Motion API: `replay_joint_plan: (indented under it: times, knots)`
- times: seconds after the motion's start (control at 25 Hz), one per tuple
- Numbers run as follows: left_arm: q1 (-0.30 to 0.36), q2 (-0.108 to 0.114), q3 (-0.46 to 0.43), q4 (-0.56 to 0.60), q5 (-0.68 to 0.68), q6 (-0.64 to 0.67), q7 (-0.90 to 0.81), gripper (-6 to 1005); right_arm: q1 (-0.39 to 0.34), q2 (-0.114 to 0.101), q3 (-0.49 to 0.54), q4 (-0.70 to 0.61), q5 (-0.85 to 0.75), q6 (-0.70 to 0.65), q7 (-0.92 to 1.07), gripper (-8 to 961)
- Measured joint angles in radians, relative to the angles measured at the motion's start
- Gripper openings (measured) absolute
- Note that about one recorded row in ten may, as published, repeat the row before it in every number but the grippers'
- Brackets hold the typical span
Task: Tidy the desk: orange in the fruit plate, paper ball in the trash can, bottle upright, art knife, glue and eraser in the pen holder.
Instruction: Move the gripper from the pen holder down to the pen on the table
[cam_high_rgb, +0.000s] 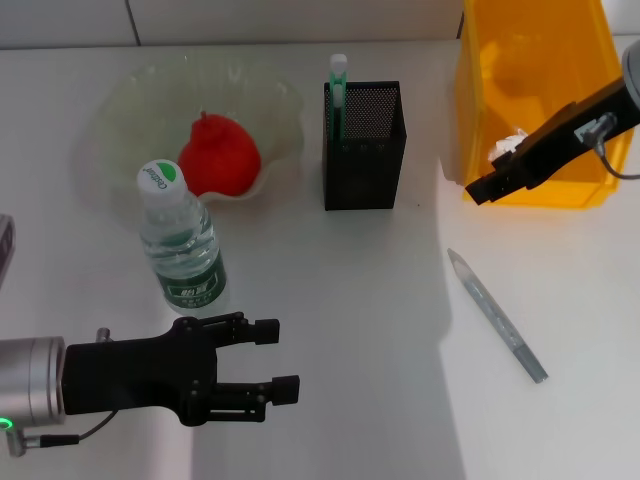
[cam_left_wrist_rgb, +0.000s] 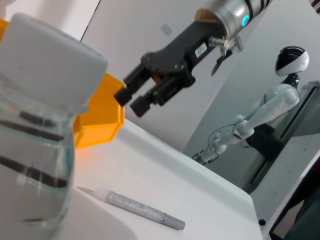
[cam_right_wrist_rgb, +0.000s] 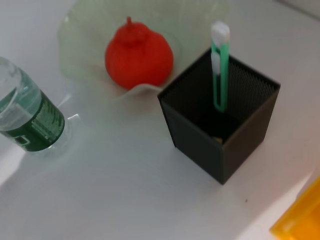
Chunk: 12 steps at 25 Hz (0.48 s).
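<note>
The orange (cam_high_rgb: 220, 157) lies in the translucent fruit plate (cam_high_rgb: 130, 100). Next to it the bottle (cam_high_rgb: 181, 240) stands upright with its white cap on. A green art knife (cam_high_rgb: 338, 85) sticks out of the black mesh pen holder (cam_high_rgb: 363, 150). The paper ball (cam_high_rgb: 508, 146) lies in the yellow trash can (cam_high_rgb: 535, 90). A slim grey stick with a pale tip (cam_high_rgb: 497, 316), apparently the glue, lies flat on the table. The eraser is out of view. My left gripper (cam_high_rgb: 278, 360) is open and empty, just in front of the bottle. My right gripper (cam_high_rgb: 485, 188) hangs open at the bin's front wall.
The white table runs wide between the pen holder and the grey stick (cam_left_wrist_rgb: 135, 207). The bottle (cam_left_wrist_rgb: 35, 150) fills the near side of the left wrist view. A white humanoid robot (cam_left_wrist_rgb: 265, 120) stands beyond the table's far edge.
</note>
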Motion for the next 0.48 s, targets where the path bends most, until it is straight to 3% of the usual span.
replay_joint_plan:
  times: [0.48]
  knots:
    - [-0.010,0.004,0.025,0.056,0.008,0.011,-0.006,859,-0.046,0.003,-0.114,0.088,-0.001,0.037,0.142,500]
